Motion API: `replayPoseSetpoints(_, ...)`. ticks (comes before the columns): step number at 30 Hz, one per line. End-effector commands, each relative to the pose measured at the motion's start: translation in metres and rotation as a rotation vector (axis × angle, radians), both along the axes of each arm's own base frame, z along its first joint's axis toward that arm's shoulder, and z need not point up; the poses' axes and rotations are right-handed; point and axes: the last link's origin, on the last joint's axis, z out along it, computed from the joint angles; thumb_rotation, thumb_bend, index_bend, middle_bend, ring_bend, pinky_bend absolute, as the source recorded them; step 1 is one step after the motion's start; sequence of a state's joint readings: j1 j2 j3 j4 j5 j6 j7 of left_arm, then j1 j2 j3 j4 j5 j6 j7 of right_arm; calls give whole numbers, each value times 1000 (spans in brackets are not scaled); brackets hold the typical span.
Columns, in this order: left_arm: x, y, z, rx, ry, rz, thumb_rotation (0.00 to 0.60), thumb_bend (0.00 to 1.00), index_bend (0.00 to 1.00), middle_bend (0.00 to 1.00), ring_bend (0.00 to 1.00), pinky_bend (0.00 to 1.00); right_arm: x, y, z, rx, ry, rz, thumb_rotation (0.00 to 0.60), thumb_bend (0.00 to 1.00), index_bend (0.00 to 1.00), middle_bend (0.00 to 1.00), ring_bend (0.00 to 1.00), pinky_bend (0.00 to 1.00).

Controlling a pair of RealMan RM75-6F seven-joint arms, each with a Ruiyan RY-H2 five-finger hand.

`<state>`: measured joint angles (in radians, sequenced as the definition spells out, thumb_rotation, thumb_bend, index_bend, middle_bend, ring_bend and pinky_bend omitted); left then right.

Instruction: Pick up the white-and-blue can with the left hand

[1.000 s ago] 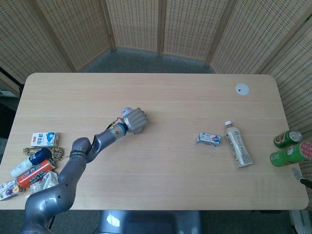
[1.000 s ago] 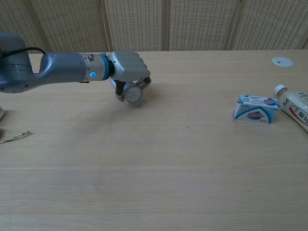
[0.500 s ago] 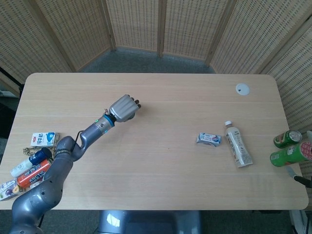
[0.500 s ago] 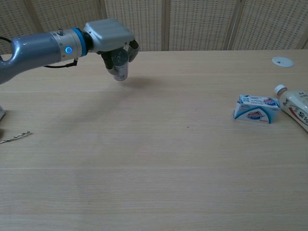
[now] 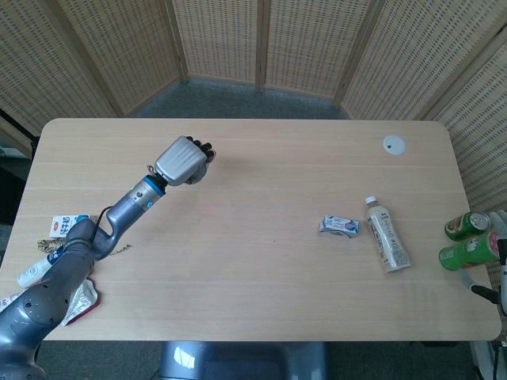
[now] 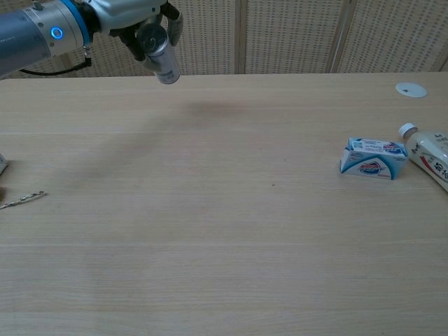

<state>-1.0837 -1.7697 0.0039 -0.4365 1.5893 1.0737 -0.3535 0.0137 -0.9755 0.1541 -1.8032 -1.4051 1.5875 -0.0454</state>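
Note:
My left hand (image 5: 184,161) hangs well above the left part of the table (image 5: 261,261), its fingers curled around the white-and-blue can (image 6: 159,52). In the chest view the left hand (image 6: 133,15) sits at the top left edge, and the can points down and toward the camera, its round silver end showing. From the head view the can is almost wholly hidden under the hand. My right hand is partly in the head view, at the right edge.
A small blue-and-white carton (image 5: 339,226) and a lying white bottle (image 5: 386,235) sit right of centre. Two green cans (image 5: 467,237) stand at the right edge. Several packets and bottles (image 5: 55,261) lie at the left edge. A white disc (image 5: 394,144) is far right.
My left hand has lifted the can off the table and carried it up and toward the far left. The can's shadow on the wood has faded.

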Motion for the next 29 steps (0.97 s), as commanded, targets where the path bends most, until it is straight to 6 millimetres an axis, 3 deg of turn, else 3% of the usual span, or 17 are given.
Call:
replayPoseSetpoints(1, 17, 1, 32, 44, -77, -48, 600, 221, 770, 687, 664, 648, -1, 0, -2, 6, -7, 1, 597, 177, 0, 0, 0, 0)
replayPoseSetpoints(9, 52, -7, 89, 102, -195, -85, 600, 219, 768, 687, 664, 649, -5, -2, -6, 13, -26, 11, 594, 175, 0, 0, 0, 0)
replayPoseSetpoints(15, 74, -14, 119, 137, -224, -91, 600, 219, 766, 685, 664, 650, -8, -1, -8, 16, -38, 14, 596, 176, 0, 0, 0, 0)
replayPoseSetpoints(21, 88, -18, 135, 155, -254, -94, 600, 216, 766, 686, 664, 651, -9, 1, -8, 14, -42, 14, 596, 177, 0, 0, 0, 0)
replayPoseSetpoints(29, 92, -20, 137, 150, -278, -87, 600, 219, 767, 685, 664, 652, -11, 2, -7, 10, -42, 10, 596, 178, 0, 0, 0, 0)
